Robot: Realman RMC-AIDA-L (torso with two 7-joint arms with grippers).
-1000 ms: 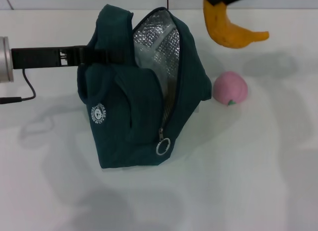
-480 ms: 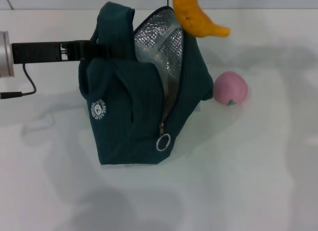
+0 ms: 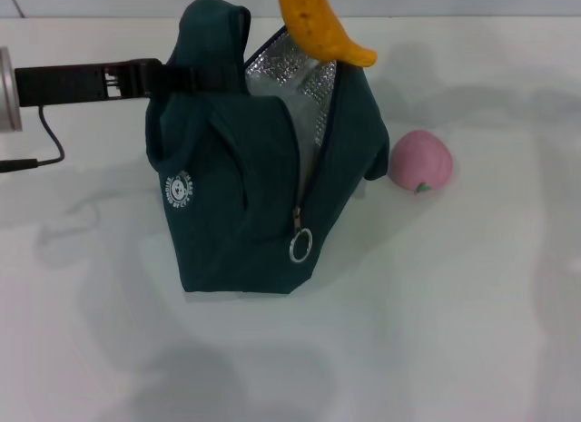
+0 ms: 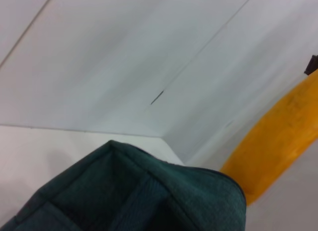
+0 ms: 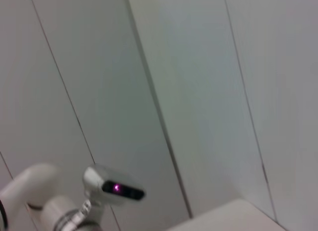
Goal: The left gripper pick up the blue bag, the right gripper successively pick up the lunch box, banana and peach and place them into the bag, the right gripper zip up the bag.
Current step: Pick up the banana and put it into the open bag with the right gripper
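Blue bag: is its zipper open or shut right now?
Open. The blue bag gapes at the top, silver lining showing, ring pull sitting low on the zipper.

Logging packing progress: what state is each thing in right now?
blue bag: upright, unzipped, top held by the left gripper.
banana: in the air over the bag's opening.
peach: on the table beside the bag, untouched.
lunch box: not visible.
right gripper: out of view.
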